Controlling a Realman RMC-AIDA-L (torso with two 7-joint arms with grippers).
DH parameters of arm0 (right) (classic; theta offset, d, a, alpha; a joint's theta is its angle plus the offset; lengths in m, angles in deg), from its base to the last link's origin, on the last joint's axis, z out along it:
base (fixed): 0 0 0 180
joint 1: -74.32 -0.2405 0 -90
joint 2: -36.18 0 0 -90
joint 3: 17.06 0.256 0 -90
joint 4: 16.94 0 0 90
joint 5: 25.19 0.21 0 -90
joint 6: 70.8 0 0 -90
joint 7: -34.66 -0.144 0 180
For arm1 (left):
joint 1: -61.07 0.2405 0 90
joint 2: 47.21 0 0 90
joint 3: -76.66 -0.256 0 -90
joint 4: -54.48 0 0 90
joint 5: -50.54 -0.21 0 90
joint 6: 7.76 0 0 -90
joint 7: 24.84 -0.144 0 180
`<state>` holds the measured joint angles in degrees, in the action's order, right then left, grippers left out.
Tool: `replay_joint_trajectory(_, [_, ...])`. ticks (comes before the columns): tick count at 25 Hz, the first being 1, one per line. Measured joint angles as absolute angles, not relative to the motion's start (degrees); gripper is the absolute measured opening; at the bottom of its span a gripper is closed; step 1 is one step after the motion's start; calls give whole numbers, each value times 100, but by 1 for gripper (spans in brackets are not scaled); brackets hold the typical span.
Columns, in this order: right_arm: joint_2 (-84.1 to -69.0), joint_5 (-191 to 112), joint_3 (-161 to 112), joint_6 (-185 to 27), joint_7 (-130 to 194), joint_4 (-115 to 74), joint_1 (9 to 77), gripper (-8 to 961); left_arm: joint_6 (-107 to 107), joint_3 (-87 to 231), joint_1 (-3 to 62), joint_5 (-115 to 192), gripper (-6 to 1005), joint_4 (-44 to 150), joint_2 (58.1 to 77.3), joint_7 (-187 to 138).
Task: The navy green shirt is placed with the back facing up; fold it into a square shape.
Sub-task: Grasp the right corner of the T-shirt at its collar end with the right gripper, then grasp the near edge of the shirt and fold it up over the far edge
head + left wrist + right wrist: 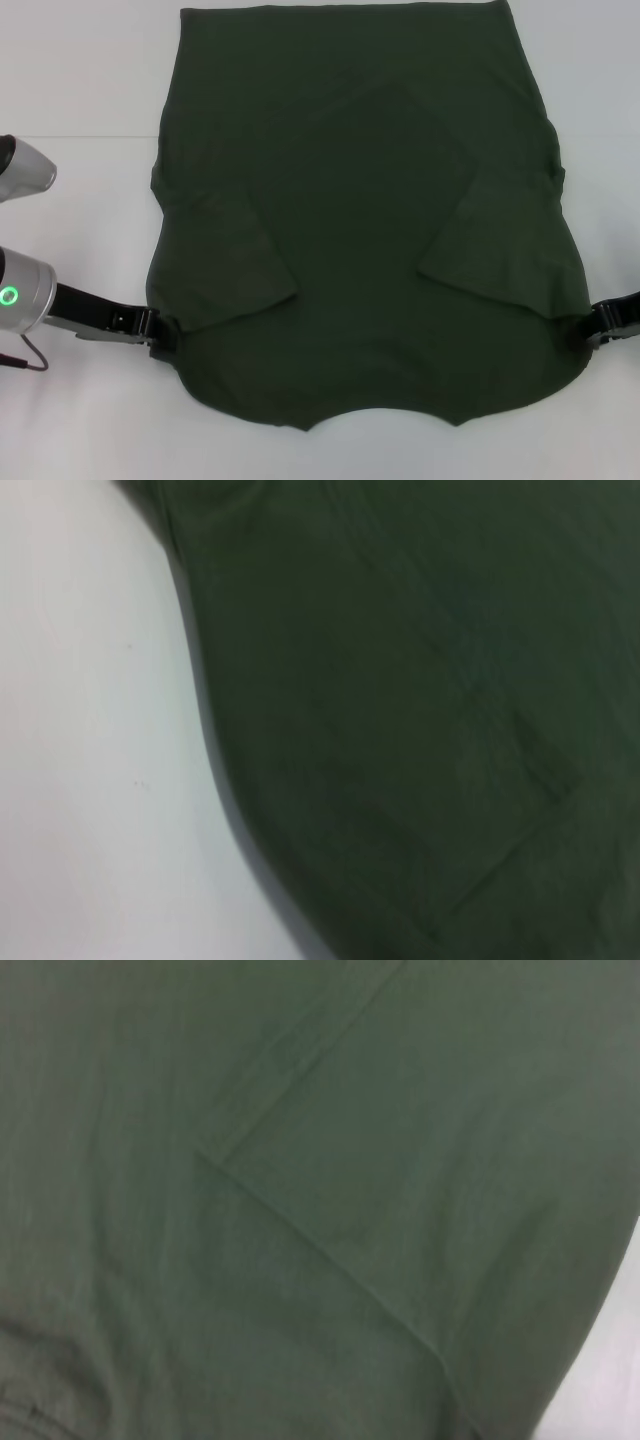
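A white table (80,420) holds the shirt (360,200), spread flat, both sleeves folded inward; its far hem shows just inside the frame's top. The left gripper (165,335) and right gripper (590,330) touch its near side edges, fingers hidden, grasp unclear. Wrist views show cloth and some table.

The navy green shirt (365,250) is lying flat on the white bench (80,420), plain side up, with both short sleeves folded in over the body. Its collar edge is facing the near edge of the bench, and its hem is reaching toward the far edge. Slight creases are showing near the sleeves.
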<state>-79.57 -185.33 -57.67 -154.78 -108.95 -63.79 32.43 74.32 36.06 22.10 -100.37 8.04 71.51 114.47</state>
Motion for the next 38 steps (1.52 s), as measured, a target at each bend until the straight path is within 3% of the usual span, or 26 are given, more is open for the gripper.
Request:
replay_joint_trajectory(10, [-7947,-18517,-5793,-15478,-10826,-6419,3237,75,7433,3642,2197,-10027,56,805,7134,11391])
replay_joint_trajectory(21, [-7938,-18495,-5823,-16254,-10422,-6726,3258,75,7763,3670,2227,-9947,57,813,7023,11321])
replay_joint_trajectory(26, [-7926,-18496,-5830,-17151,-10008,-6901,3279,75,8305,3678,2236,-9884,57,849,6805,11330])
replay_joint_trajectory(32, [-7882,-18535,-5846,-17673,-9481,-6898,3340,75,8995,3865,2249,-9883,58,1244,6400,11288])
replay_joint_trajectory(38, [-7872,-18567,-5974,-18278,-8896,-6871,3387,76,9672,3897,2304,-9936,58,1430,6309,11108])
